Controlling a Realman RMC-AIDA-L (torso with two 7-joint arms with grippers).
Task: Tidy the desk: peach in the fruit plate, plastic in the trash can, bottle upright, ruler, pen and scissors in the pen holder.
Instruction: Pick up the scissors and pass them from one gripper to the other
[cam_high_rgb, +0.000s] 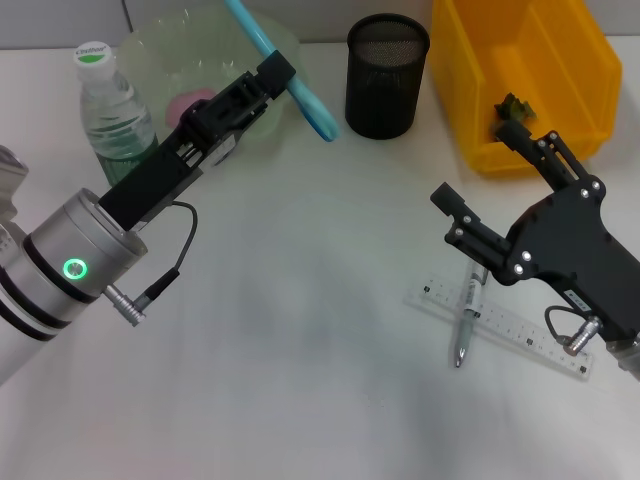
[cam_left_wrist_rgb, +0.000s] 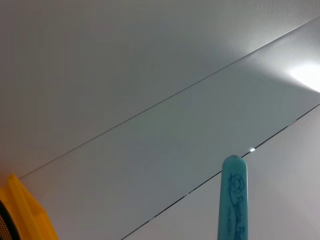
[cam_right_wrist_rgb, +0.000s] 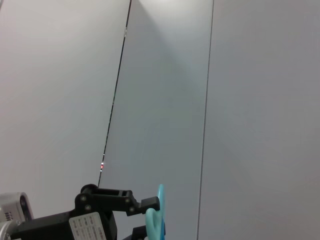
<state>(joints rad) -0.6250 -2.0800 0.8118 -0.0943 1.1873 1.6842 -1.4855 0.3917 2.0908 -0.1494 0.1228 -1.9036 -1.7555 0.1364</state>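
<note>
Two items left on the desk: a clear flat plastic ruler (cam_high_rgb: 505, 326) and a grey pen (cam_high_rgb: 469, 318) lie crossed, the pen on top, at the lower right of the head view, neither yet in the holder.
Right gripper (cam_high_rgb: 480, 178): its black body hangs over the far end of the ruler and pen at the right of the head view; fingers spread wide and empty, one toward the pen, one by the bin.
Left gripper (cam_high_rgb: 280, 78): reaches from lower left toward upper centre of the head view, clamped on the light-blue plastic scissors (cam_high_rgb: 285, 70), which jut up and down from the fingers, raised above the desk.
Step in hand, as I judge it: the scissors are on their way to the black mesh pen holder (cam_high_rgb: 387, 75), which stands just right of them at upper centre; nothing shows inside it.
Bottle: the clear plastic water bottle (cam_high_rgb: 112, 108) with the green-and-white cap stands upright at upper left; that part looks done.
Peach: a pink shape (cam_high_rgb: 186, 101) sits in the translucent green fruit plate (cam_high_rgb: 170, 50) behind the left gripper; likely the peach, so probably done.
Plastic: something dark green (cam_high_rgb: 515, 105) lies in the yellow bin (cam_high_rgb: 515, 70) at upper right; whether it is the plastic I cannot tell.
Writing: the bottle cap carries green lettering too small to read; the scissors' blade tip (cam_left_wrist_rgb: 233, 195) in the left wrist view shows a printed cartoon face and script I cannot make out; a white label on the left gripper in the right wrist view is unreadable.
</note>
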